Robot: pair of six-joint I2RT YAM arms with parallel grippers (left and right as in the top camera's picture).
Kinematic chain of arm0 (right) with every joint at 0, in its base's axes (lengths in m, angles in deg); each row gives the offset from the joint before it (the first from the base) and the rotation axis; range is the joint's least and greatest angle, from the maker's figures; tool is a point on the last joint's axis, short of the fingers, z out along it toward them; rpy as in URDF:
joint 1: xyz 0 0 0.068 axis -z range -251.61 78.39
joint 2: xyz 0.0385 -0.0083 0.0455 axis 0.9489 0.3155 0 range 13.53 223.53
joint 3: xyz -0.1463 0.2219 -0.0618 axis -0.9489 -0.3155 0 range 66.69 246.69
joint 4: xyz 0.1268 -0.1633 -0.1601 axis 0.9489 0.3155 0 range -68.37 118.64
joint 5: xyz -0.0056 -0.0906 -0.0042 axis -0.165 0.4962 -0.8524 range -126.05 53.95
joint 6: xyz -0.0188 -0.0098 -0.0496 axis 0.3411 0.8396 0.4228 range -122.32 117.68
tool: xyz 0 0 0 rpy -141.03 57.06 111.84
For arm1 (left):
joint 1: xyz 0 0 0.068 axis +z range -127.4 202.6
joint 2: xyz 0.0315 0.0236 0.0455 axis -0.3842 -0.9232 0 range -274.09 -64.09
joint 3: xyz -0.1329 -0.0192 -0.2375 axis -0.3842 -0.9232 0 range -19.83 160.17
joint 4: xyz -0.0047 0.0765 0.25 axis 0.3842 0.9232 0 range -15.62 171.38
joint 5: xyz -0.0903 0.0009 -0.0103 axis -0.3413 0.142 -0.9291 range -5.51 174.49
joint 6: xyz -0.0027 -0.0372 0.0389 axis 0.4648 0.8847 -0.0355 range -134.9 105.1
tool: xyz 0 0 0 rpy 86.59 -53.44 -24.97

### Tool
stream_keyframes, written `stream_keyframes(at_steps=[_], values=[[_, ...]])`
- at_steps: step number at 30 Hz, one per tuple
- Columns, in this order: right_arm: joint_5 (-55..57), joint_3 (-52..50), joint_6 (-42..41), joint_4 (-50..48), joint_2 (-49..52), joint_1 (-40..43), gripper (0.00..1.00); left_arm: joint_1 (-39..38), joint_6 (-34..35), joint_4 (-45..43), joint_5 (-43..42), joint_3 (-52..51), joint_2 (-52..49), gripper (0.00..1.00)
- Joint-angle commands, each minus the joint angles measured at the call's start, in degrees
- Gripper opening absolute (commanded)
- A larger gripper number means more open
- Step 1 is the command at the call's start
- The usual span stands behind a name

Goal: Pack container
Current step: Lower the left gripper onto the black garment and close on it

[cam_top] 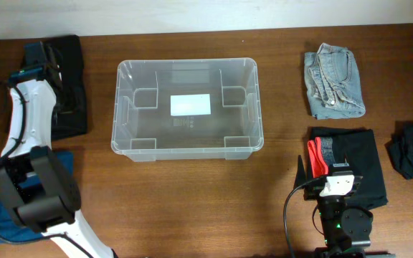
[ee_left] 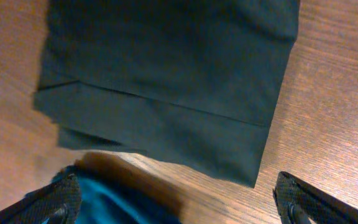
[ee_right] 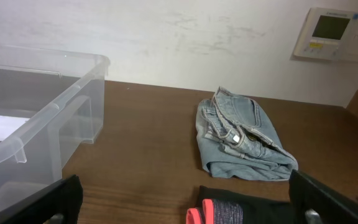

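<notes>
Flanking container (cam_top: pixel 131 122): folded jeans (cam_top: pixel 333 82) right | dark garment (cam_top: pixel 77 107) left

Bare wood around container (cam_top: pixel 187 107)

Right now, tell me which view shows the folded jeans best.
Right wrist: the jeans appear large and whole, with waistband and folds clear. Overhead shows them whole but small. Left wrist shows none of them.

A dark brown wood-grain table (cam_top: pixel 192 208) fills the near view. Behind its far edge rises a plain white wall (ee_right: pixel 185 37), lightly scuffed. High at the far right hangs a beige rectangular control panel (ee_right: pixel 332 34) with a small greenish screen.
</notes>
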Motion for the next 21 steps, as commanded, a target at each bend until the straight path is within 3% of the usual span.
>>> stream_keyframes(at_steps=[1,7,14,21], values=[[0.31,-0.31,0.15,0.33,-0.59,0.35,0.98,-0.02,0.57,-1.60,-1.25,1.01,-0.68,0.99],[0.31,-0.31,0.15,0.31,-0.59,0.35,0.98,-0.22,0.09,-7.08,-1.22,1.01,-0.70,0.99],[0.31,-0.31,0.15,0.33,-0.59,0.35,0.98,-2.80,-4.52,-15.50,5.81,1.01,-0.98,0.99],[0.31,-0.31,0.15,0.33,-0.59,0.35,0.98,-5.11,-9.84,-19.41,6.97,1.01,-3.80,0.99]])
